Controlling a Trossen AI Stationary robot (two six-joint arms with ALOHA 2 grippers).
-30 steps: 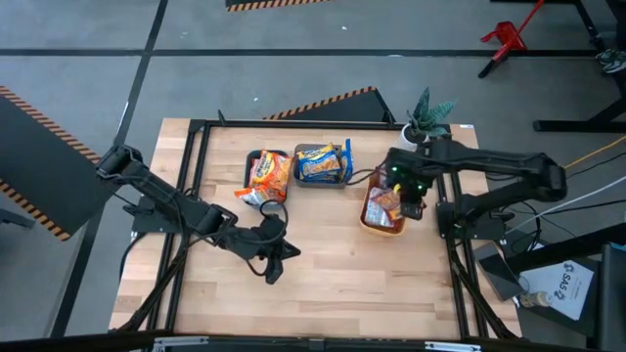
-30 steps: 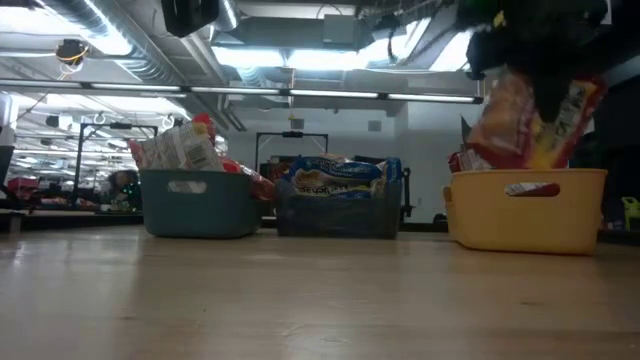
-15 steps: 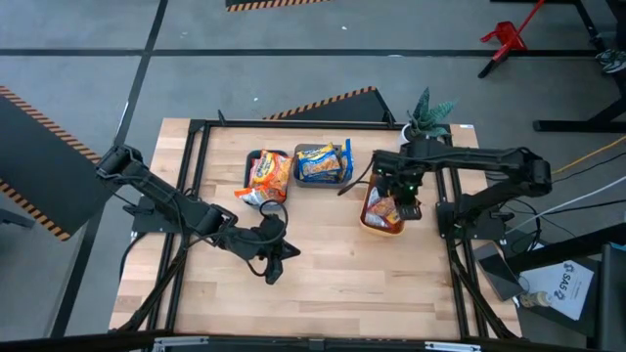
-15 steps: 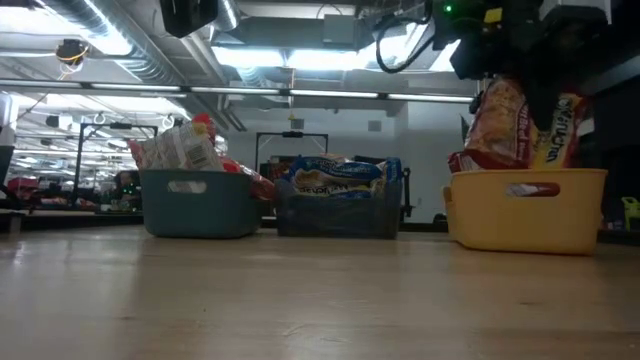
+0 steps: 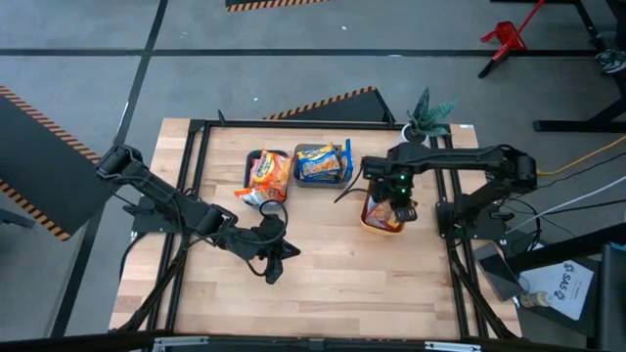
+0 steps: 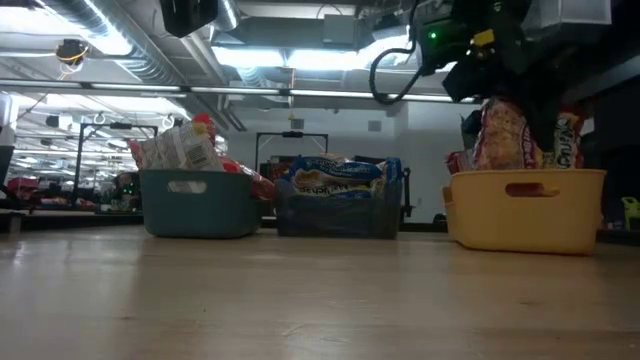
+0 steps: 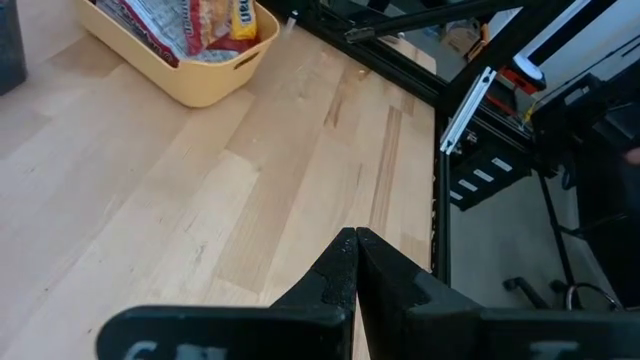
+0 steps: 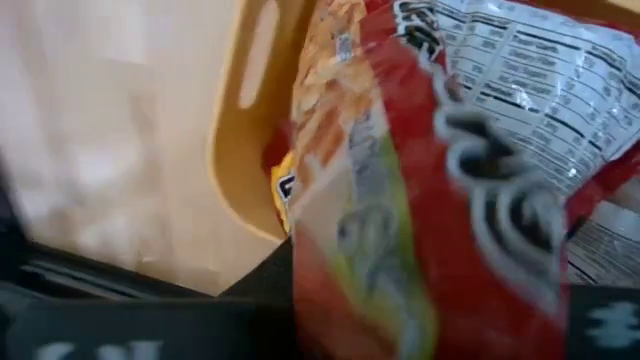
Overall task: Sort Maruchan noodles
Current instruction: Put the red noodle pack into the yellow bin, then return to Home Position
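My right gripper (image 5: 395, 201) hangs over the yellow tray (image 5: 368, 221) at the table's right side, shut on a red Maruchan noodle packet (image 6: 503, 133) that stands in that tray among other red packets (image 7: 190, 18). The teal tray (image 5: 250, 166) holds orange-red and silvery packets (image 5: 268, 176). The grey tray (image 5: 303, 150) holds yellow-and-blue packets (image 5: 320, 166). All three trays sit flat on the wooden table. My left gripper (image 5: 275, 258) is shut and touches nothing, high over the table's middle, near of the teal tray. My right gripper holds the red packet by its upper part (image 8: 400, 230), pinched between the two fingers, coming from above and pointing down. The packet stands upright below the fingers with its lower end inside the yellow tray (image 6: 525, 208). The gripper body hides the exact place of contact.
A potted plant (image 5: 427, 114) stands at the table's far right corner. A black frame (image 5: 201, 147) rims the table. Bare wood (image 5: 342, 274) stretches across the near half. The three trays stand in a row near the far side.
My right gripper has moved toward the table's left and down, still shut on the red packet. The packet has sunk from above the yellow tray's rim into the tray and turned more edge-on to the low camera. My left arm has kept still.
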